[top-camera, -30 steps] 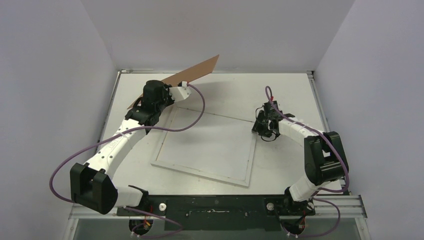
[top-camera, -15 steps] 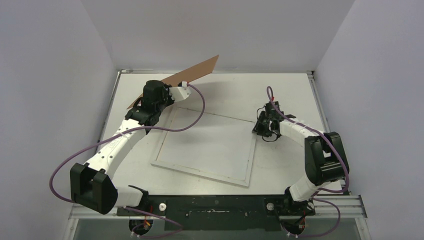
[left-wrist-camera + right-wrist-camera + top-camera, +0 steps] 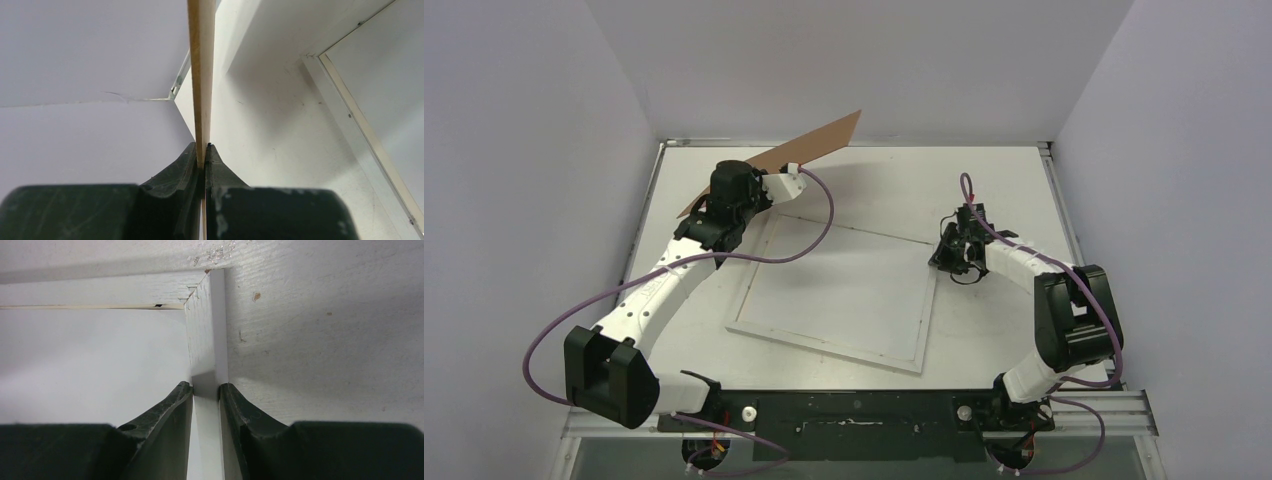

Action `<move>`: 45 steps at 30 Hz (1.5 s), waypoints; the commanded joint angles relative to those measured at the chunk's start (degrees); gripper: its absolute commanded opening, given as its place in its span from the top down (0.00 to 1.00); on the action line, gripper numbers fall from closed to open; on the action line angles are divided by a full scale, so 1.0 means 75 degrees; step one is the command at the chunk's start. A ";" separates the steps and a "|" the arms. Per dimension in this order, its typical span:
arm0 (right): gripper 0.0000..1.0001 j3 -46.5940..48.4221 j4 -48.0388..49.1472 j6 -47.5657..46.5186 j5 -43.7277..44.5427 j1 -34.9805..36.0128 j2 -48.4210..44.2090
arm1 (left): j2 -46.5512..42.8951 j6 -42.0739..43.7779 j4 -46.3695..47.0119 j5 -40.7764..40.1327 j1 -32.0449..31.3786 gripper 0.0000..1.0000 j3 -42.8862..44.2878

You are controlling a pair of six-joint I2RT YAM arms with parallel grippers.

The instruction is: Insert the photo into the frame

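Observation:
The frame (image 3: 824, 348) lies flat mid-table, a narrow white border around a pale middle. My right gripper (image 3: 946, 256) sits at its right edge near the far corner. In the right wrist view the jaws (image 3: 205, 386) press both sides of the white border strip (image 3: 207, 330), shut on it. My left gripper (image 3: 729, 178) is at the far left, shut on the edge of a brown backing board (image 3: 829, 140) held tilted above the table. The board's thin edge (image 3: 201, 75) runs up from the closed jaws (image 3: 202, 150). The photo is out of view.
White walls close in the table on the left, back and right. The frame's left border (image 3: 360, 125) passes just right of the raised board. Purple cables loop from both arms over the table.
The right gripper has closed further on the frame's right edge. The left arm and the board have stayed put.

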 commanded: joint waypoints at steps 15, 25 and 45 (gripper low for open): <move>0.95 -0.0202 0.0317 -0.0012 -0.0002 -0.0161 -0.0480 | -0.0361 -0.0005 0.0825 -0.0170 -0.0043 1.00 0.0199; 0.95 -0.0336 0.0596 -0.0119 -0.0252 -0.0225 -0.0572 | -0.0383 0.0036 0.0831 -0.0177 -0.0043 1.00 0.0171; 0.28 0.0234 0.0113 -0.0564 -0.0201 -0.0288 -0.1051 | -0.0408 0.0062 0.0825 -0.0170 -0.0043 1.00 0.0158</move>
